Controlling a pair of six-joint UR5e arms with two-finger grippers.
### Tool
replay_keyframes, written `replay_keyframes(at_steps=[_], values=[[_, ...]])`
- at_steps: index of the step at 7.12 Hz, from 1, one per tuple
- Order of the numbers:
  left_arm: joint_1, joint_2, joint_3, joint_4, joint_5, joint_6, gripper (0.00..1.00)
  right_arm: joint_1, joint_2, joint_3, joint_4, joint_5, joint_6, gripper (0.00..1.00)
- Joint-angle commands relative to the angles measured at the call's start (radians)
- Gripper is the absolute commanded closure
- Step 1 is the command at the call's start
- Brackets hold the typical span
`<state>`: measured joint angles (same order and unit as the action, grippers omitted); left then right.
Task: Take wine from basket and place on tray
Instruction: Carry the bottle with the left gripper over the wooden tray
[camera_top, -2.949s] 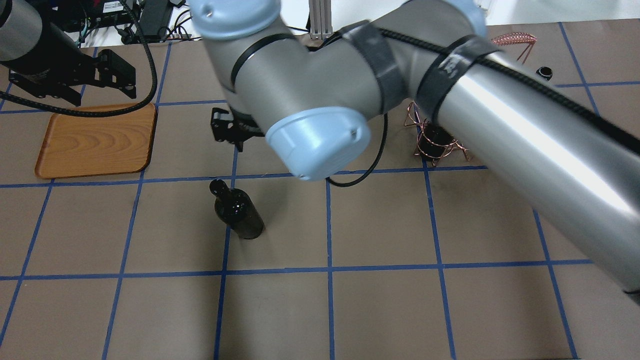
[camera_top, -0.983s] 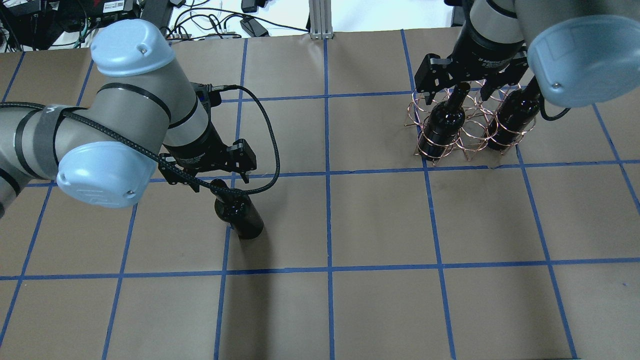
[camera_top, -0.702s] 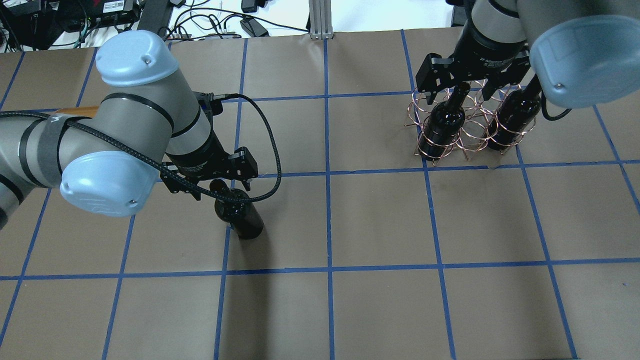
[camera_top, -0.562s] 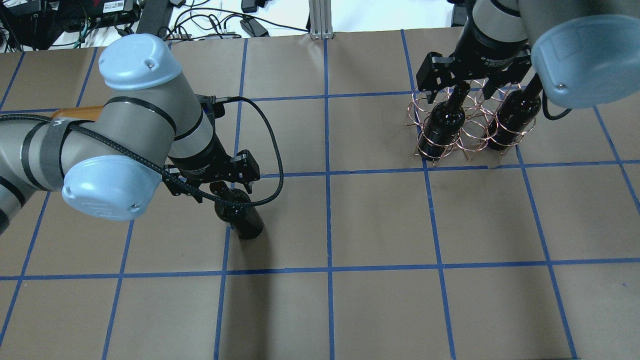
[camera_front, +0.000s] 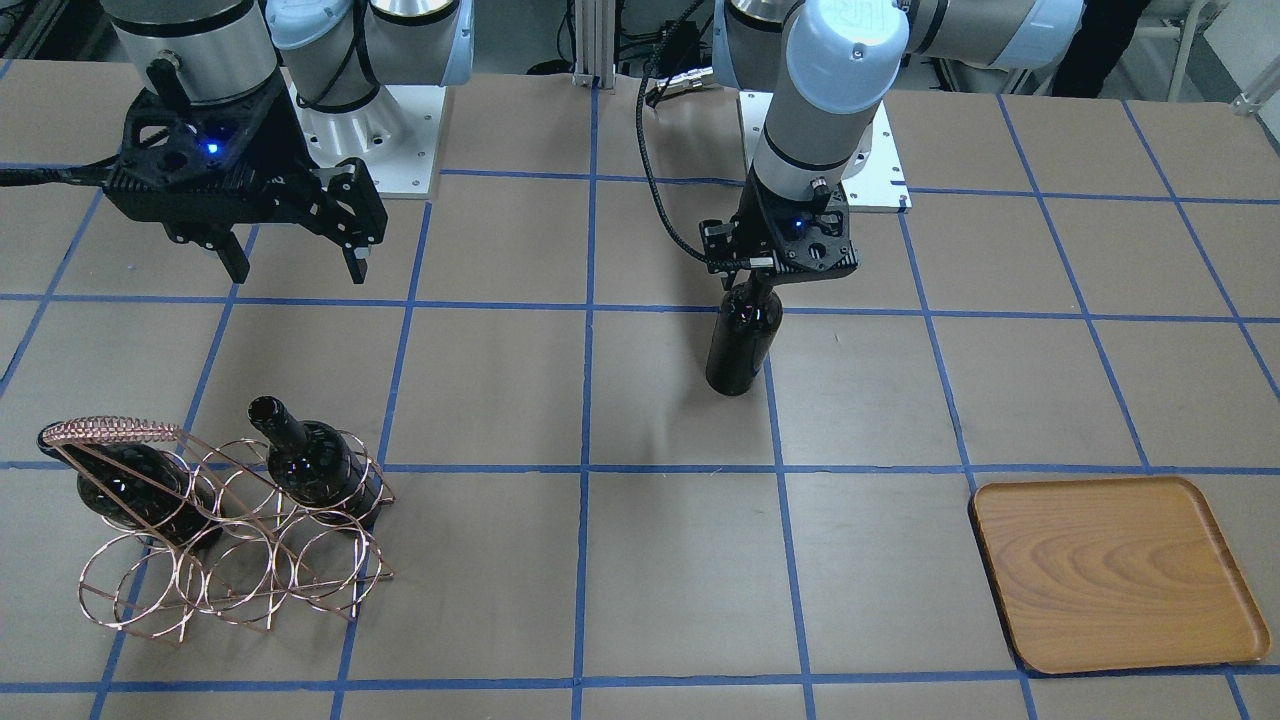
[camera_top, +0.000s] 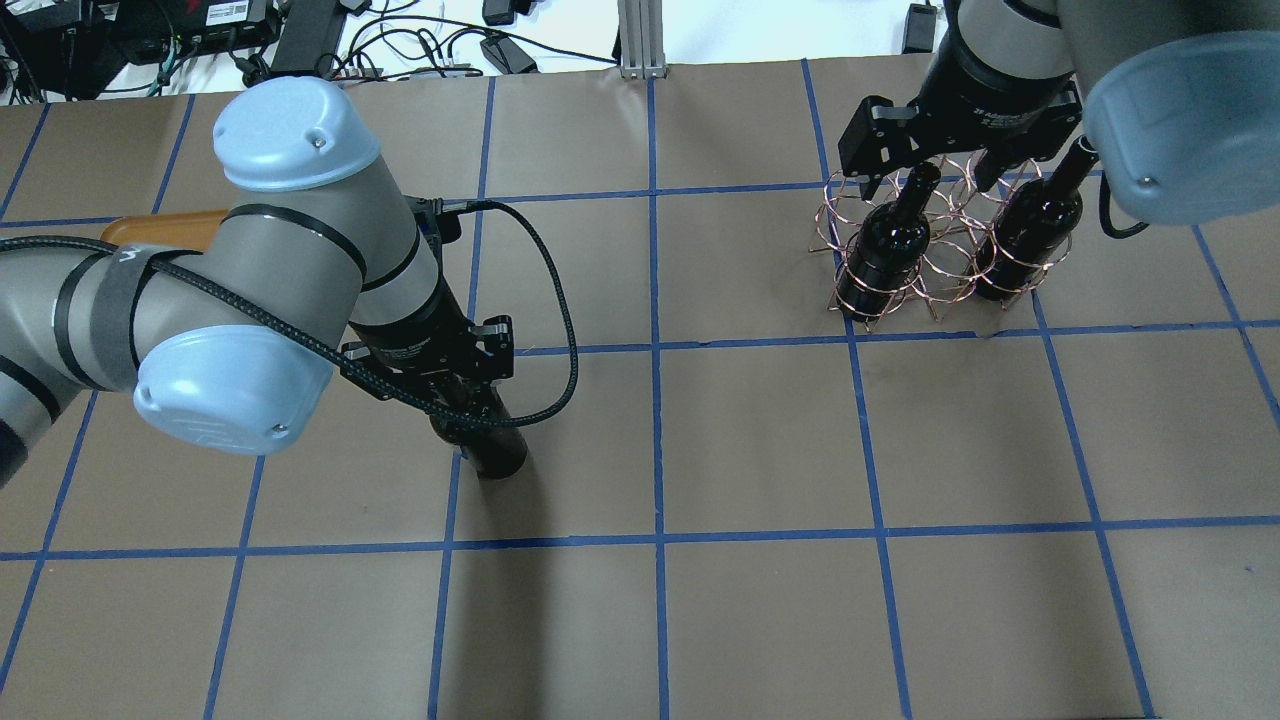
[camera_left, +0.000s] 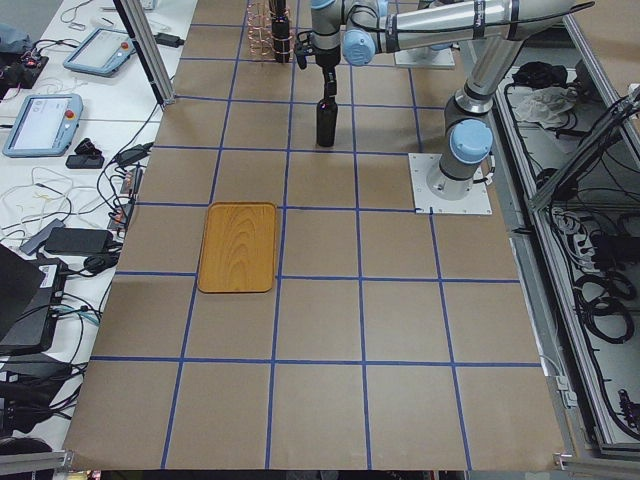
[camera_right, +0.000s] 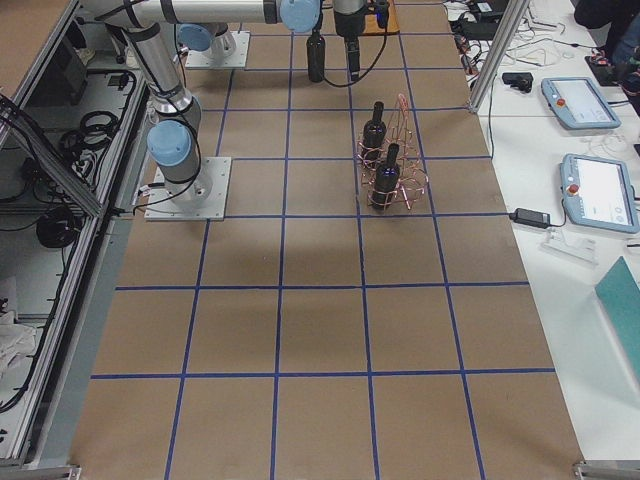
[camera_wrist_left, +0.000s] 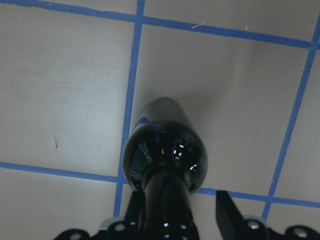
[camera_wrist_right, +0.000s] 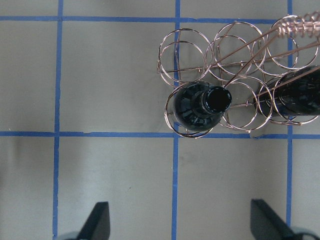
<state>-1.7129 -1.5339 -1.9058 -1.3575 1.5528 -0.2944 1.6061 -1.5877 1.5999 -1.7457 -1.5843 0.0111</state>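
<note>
One wine bottle (camera_front: 740, 345) stands upright on the table, away from the basket and the tray. My left gripper (camera_front: 775, 268) has come down over its neck; in the left wrist view the neck (camera_wrist_left: 167, 210) sits between the fingers, and the right finger (camera_wrist_left: 226, 215) is still apart from it, so the gripper is open. The copper wire basket (camera_front: 230, 560) holds two more bottles (camera_front: 315, 465) (camera_front: 125, 485). My right gripper (camera_front: 297, 270) hangs open above the basket and touches nothing. The wooden tray (camera_front: 1110, 570) lies bare.
Blue tape lines grid the brown table. The basket's coiled handle (camera_front: 110, 432) rises over the far-left bottle. In the overhead view my left arm (camera_top: 230, 300) covers most of the tray (camera_top: 160, 228). Cables and devices lie beyond the table's far edge.
My left gripper came from the tray side and lowered over the standing bottle's neck. My right arm swung back above the basket and lifted slightly.
</note>
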Motion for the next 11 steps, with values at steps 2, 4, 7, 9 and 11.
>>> replay_keyframes(at_steps=[2,4,7,9,11], values=[[0.001,0.008,0.014,0.001,0.003,0.014,0.43,0.0,-0.006,0.0,0.0,0.001,0.006,0.0],[0.001,0.002,0.019,0.014,0.059,0.02,0.5,0.0,-0.005,0.0,-0.001,-0.005,0.006,0.0],[0.001,0.003,0.022,0.014,0.059,0.004,0.77,0.0,-0.005,0.0,-0.006,-0.006,0.003,0.0],[0.001,0.012,0.068,0.029,0.061,0.02,1.0,0.0,-0.005,0.0,-0.006,-0.008,0.001,0.0],[0.027,0.018,0.183,0.0,0.137,0.172,1.0,-0.002,-0.005,0.0,-0.008,-0.008,0.0,0.0]])
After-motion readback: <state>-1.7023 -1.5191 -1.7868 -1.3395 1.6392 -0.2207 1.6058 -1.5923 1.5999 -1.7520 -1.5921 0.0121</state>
